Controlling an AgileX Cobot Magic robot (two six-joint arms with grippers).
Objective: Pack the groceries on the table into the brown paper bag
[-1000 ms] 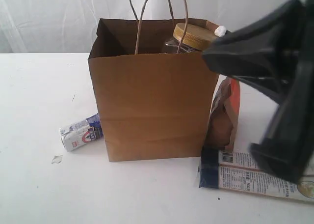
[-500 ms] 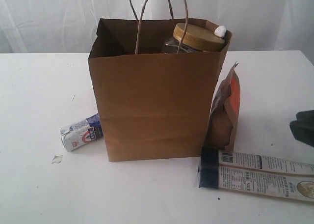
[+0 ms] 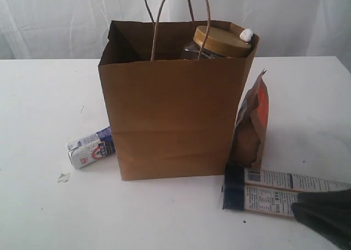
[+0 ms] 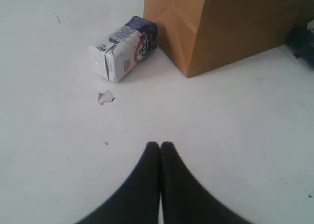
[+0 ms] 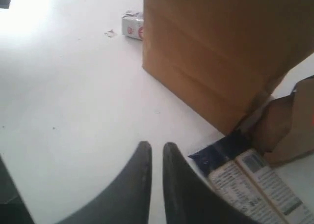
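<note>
The brown paper bag (image 3: 170, 118) stands upright on the white table (image 3: 44, 96). A gold-lidded clear jar (image 3: 219, 40) shows at the bag's open top, with a small white cap (image 3: 245, 35) beside it. The small white-blue carton (image 3: 90, 147) (image 4: 125, 47) lies against the bag's left side. The brown-orange pouch (image 3: 253, 124) leans on its right side. In front of the pouch lies the long white-blue packet (image 3: 269, 192) (image 5: 255, 180). My left gripper (image 4: 160, 144) is shut and empty over bare table. My right gripper (image 5: 157, 146) hovers near the packet's right end, its jaws a narrow slit apart and empty.
A small torn scrap (image 3: 63, 177) (image 4: 105, 97) lies on the table in front of the carton. White curtain hangs behind the table. The right arm's dark body (image 3: 326, 217) covers the packet's far right end in the exterior view.
The right arm has dropped from beside the bag's top, past the right edge, down to the lower right corner over the packet's end. The groceries and the bag have not moved.
</note>
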